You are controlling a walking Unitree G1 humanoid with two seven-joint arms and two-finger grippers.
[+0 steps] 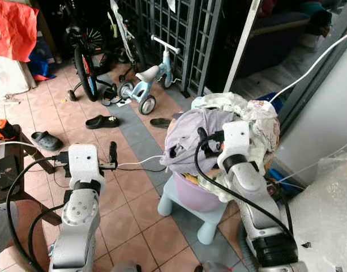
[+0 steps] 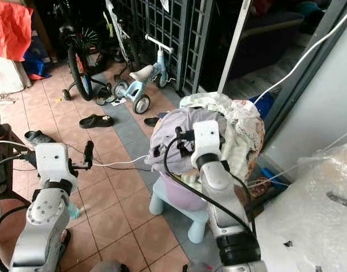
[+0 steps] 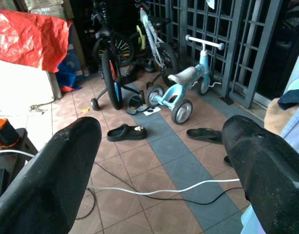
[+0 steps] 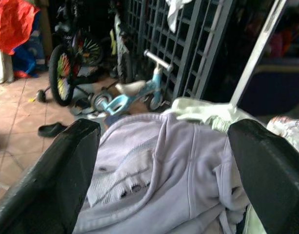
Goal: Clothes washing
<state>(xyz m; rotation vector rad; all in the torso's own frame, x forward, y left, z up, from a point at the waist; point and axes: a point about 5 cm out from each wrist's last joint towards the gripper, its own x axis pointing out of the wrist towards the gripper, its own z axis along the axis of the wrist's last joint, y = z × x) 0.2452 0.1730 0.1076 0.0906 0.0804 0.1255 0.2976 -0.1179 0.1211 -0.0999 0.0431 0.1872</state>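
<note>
R gripper point(image 4: 164, 170) jaws wide over lilac garment point(image 4: 159, 165) on basket point(image 1: 196, 195).

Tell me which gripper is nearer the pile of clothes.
Right. The right gripper hangs open right over the pile of clothes; the left gripper is open above the tiled floor, off to the pile's left.

Open tiled floor point(image 1: 128, 187) ahead of my left gripper point(image 3: 164, 170), jaws spread wide; only a white cable point(image 1: 140, 161) and a black one cross it. Far left: bicycle point(image 1: 85, 54), blue balance bike point(image 1: 148, 79), scattered sandals point(image 1: 102, 121) crowd the passage. To the right, heaped laundry point(image 1: 218, 133) on a lavender basket point(image 1: 193, 192) atop a small blue stool point(image 1: 187, 212) blocks the way. My right gripper point(image 4: 164, 161), jaws open, sits just above the lilac garment point(image 4: 164, 161). Metal grille point(image 1: 179, 34) closes the far side.
</note>
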